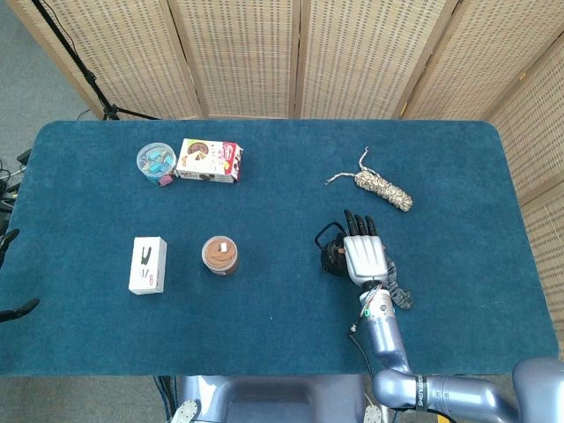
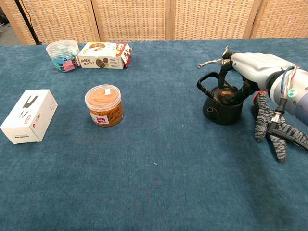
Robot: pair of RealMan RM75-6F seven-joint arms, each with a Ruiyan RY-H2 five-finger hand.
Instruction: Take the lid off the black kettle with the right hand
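The black kettle stands on the blue table right of centre, its hoop handle tilted to the left. Its lid with an orange knob sits on the kettle. My right hand reaches down over the kettle from the right, and its dark fingers close around the knob from both sides. In the head view the right hand covers most of the kettle. Only the head view shows the left hand.
A grey knit glove lies just right of the kettle, under my forearm. A rope bundle lies behind it. A jar of rubber bands, a white box, a biscuit box and a tub of clips occupy the left half.
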